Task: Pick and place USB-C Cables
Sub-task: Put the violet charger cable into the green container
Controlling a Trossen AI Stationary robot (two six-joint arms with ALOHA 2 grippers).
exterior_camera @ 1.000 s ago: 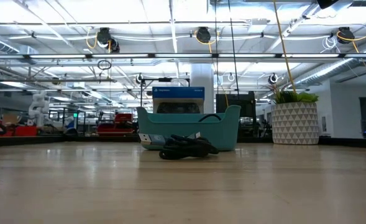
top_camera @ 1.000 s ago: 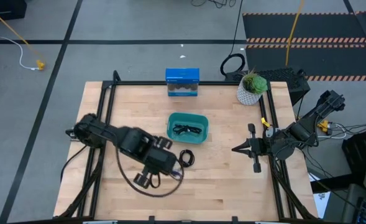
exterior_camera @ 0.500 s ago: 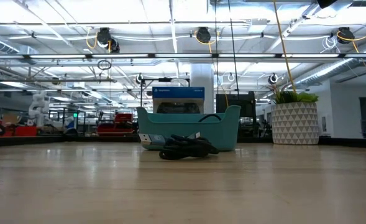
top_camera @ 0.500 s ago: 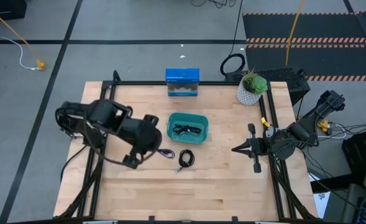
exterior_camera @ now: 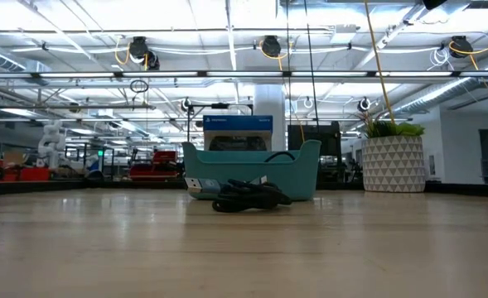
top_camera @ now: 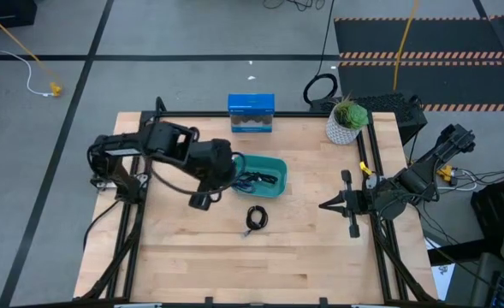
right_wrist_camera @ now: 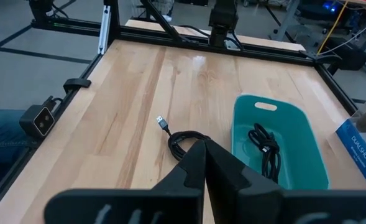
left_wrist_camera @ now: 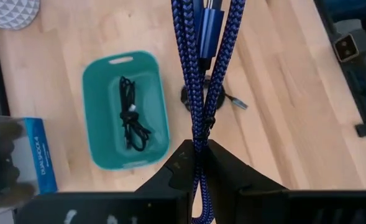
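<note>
While the left end effector point(left_wrist_camera: 198, 163) pinches it shut, the braided blue-purple cable point(left_wrist_camera: 202, 68) hangs doubled.

Blue box point(right_wrist_camera: 361, 151) at table's far edge: "DUALSHOCK 4" printed along its side. Same wording on box in left wrist view.

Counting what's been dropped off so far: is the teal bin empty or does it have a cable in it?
Not empty. The teal bin holds one black cable; the left gripper hangs above, shut on the blue-purple cable.
</note>
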